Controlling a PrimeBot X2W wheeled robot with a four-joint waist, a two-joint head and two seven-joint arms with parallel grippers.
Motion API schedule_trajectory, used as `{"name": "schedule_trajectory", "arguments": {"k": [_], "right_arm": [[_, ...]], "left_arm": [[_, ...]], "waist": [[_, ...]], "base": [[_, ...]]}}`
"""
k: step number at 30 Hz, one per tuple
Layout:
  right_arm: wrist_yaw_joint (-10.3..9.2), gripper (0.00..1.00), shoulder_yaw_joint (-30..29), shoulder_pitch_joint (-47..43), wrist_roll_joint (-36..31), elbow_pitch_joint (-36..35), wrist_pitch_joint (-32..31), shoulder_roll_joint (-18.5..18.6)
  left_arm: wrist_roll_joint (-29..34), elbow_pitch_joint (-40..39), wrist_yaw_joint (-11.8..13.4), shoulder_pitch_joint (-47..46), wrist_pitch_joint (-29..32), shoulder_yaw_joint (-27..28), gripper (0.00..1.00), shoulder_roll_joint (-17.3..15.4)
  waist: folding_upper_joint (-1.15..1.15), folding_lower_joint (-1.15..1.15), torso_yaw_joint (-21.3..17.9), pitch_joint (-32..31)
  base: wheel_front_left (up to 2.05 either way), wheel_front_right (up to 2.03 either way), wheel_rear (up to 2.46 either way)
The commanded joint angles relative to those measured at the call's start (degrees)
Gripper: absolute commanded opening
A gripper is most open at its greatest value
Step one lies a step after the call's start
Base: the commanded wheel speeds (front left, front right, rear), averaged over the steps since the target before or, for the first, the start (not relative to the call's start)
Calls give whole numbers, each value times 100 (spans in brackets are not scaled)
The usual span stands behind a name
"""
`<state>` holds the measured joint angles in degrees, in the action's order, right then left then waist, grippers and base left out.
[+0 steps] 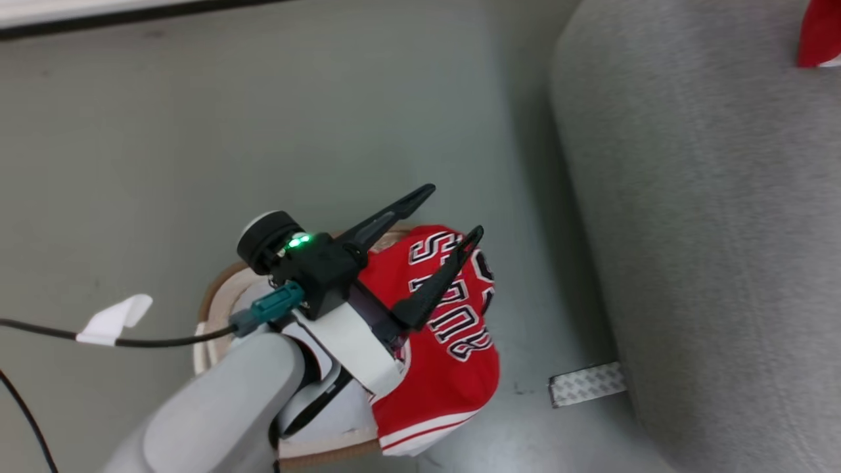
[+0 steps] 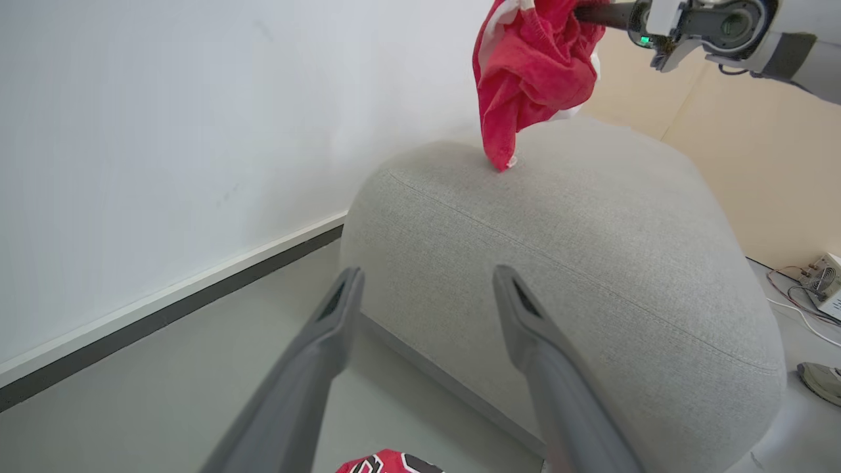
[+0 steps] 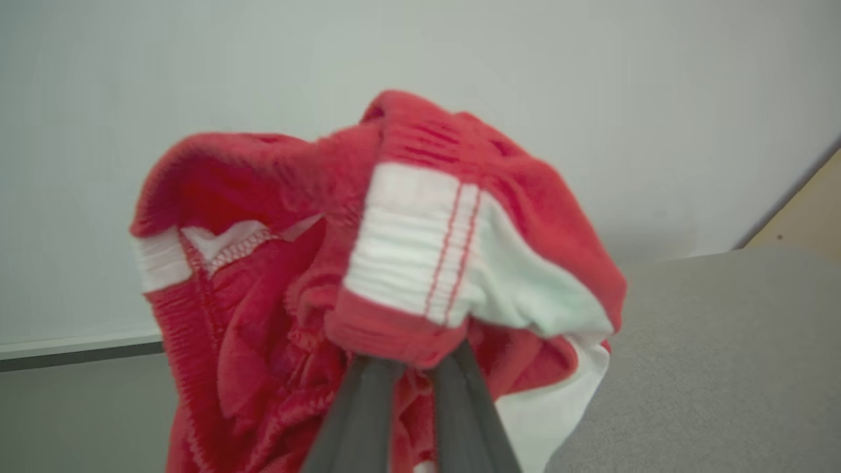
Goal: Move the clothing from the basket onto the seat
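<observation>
My left gripper (image 1: 456,209) hangs open over the cream basket (image 1: 217,292), its fingers apart above the red lettered jersey (image 1: 453,355), which lies draped over the basket's right side. In the left wrist view the open left gripper (image 2: 427,276) points at the grey seat (image 2: 578,263), with a corner of the jersey (image 2: 387,463) below. My right gripper (image 3: 410,371) is shut on a bunched red garment with white trim (image 3: 263,295). That garment (image 2: 532,72) hangs above the seat's far end, its lowest tip touching or nearly touching the cushion. The seat (image 1: 696,230) fills the right, with the red garment (image 1: 821,33) at the top corner.
A white wall with a dark baseboard (image 2: 164,315) runs behind the seat. A small metal floor plate (image 1: 585,384) lies by the seat's base. A black cable with a white tag (image 1: 115,318) trails left of the basket. Wires and a small box (image 2: 821,282) sit beyond the seat.
</observation>
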<state>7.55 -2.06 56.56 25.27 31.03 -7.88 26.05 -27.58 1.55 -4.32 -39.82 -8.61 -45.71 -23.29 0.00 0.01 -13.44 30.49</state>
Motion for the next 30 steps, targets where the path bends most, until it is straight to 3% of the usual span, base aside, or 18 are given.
{"name": "schedule_trajectory", "arguments": {"k": [1, 7, 12, 15, 16, 17, 18, 25, 30], "right_arm": [[-12, 0, 18, 205, 61, 148, -147, 126], [-13, 0, 208, 638, -52, 986, -1131, 585], [-12, 0, 215, 693, -339, 1620, -1799, 759], [-12, 24, 142, 672, -444, 1858, -1962, 706], [-12, 40, 109, 642, -460, 1930, -2019, 657], [-12, 74, 74, 628, -468, 1979, -2043, 615], [-12, 100, 56, 618, -483, 2016, -2063, 575], [-12, 100, 384, 521, -580, 1981, -2349, 457], [-12, 100, 976, 311, -289, 1372, -2474, 580]], "left_arm": [[72, -4, 12, -89, -44, 20, 100, -25], [31, 90, 23, -175, -177, 67, 100, 24], [-25, 180, 19, -178, -255, 84, 100, 52], [-40, 252, 11, -179, -294, 79, 100, 46], [-46, 276, 10, -170, -303, 77, 100, 44], [-49, 296, 8, -161, -310, 68, 100, 42], [-54, 314, 8, -152, -301, 61, 100, 36], [-112, 527, 53, 44, -386, 41, 100, 55], [-216, 716, 149, 290, -487, 99, 100, 80]], "waist": [[0, -1, 356, 324], [0, -1, 613, 455], [0, -1, 697, 448], [0, -1, 698, 412], [0, -1, 690, 380], [0, -1, 678, 342], [0, -1, 663, 299], [0, -1, 535, -376], [0, -1, 487, -1141]], "base": [[0, 0, 0], [0, 0, 0], [0, 0, 0], [0, 0, 0], [0, 0, 0], [0, 0, 0], [0, 0, 0], [0, 0, 0], [0, 0, 0]]}}
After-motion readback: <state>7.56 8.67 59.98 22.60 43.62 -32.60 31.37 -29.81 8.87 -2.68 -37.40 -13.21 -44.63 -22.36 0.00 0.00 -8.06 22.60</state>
